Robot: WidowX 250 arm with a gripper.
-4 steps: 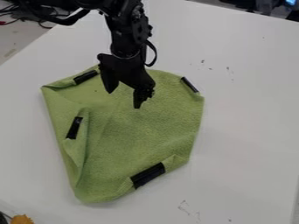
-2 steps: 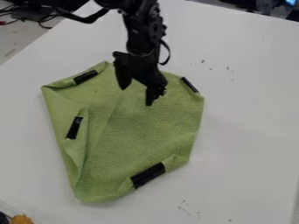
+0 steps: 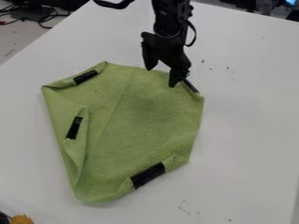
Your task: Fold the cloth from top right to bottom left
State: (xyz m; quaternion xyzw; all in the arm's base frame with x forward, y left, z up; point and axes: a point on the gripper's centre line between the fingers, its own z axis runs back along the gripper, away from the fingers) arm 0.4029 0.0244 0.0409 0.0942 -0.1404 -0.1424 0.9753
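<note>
Hanging over the cloth's top right edge, the black two-fingered hand (image 3: 161, 76) is unclenched, its fingers spread with nothing visibly gripped between them. Whether the tips touch the fabric I cannot tell. Just beside the right finger lies a short black tape strip (image 3: 191, 85) on the corner the fold should start from. If the hand closes here, it may well pinch bare flat fabric left of that strip and slide off, or take so little that the corner drops midway.

Beneath spreads the soft green cloth (image 3: 140, 118), flat in the middle on the smooth white bench (image 3: 245, 131). Being limp and light, it could skid or bunch as a whole when dragged toward the bottom left. On that side a raised crease with a narrow black strip (image 3: 74, 127) could catch the incoming layer and skew it. The turned-up lower edge, with its wide black strip (image 3: 148, 175), might also unroll under a crooked pull.
</note>
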